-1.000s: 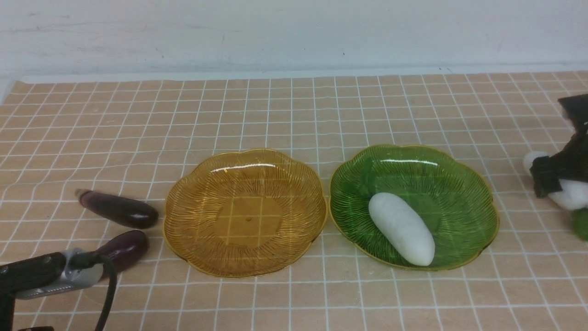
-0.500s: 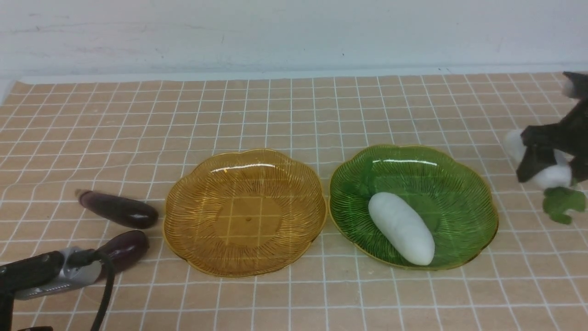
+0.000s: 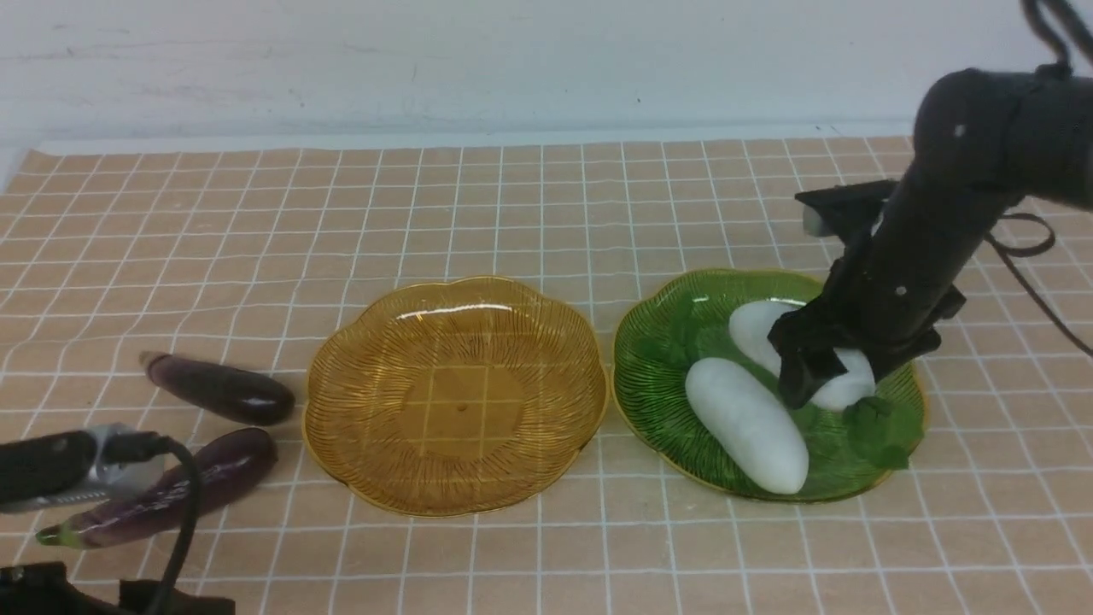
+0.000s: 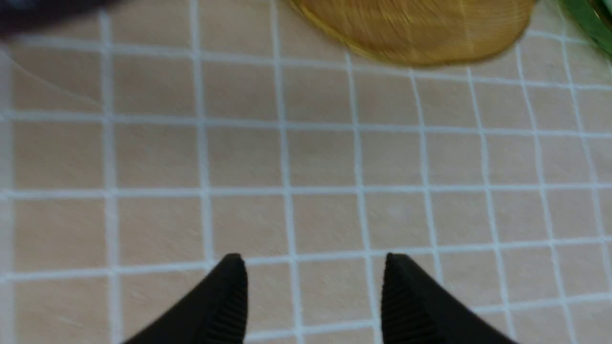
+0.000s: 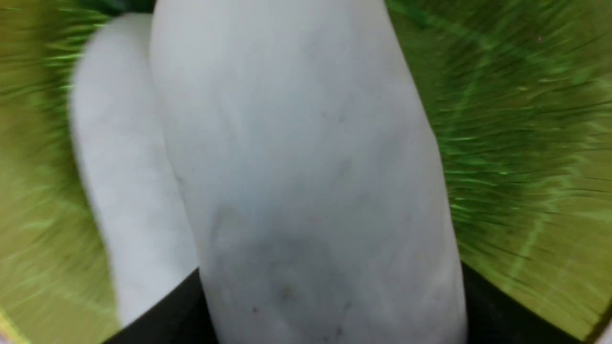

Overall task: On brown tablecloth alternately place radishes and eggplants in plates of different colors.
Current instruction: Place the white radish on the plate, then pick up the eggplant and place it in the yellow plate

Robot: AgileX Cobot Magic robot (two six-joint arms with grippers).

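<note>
- My right claw is closed round the middle of a plump, matte white toy radish. Black fingers press both its sides in the right wrist view.
- The relation I steer by: the translucent green ribbed plate lies directly beneath this claw. The held radish's long axis slants from far-left to near-right, with its green leaves drooping over the near-right rim.
- A second white radish lies in the same plate, just beside the claw on its near-left side. It is roughly parallel to the held one, and I cannot tell whether the two touch.
- My left claw stands open with nothing between its jaws, hovering over bare tan-brown grid-lined tablecloth.
- A slender, glossy purple eggplant with a green stem tip lies close to the left claw. Its long axis points toward the amber-yellow scalloped plate.
- The darker eggplant with a brownish stem lies on the cloth just beyond the first.
- The left arm is much nearer both eggplants.
- The amber plate holds nothing; I judge an eggplant belongs there next.
</note>
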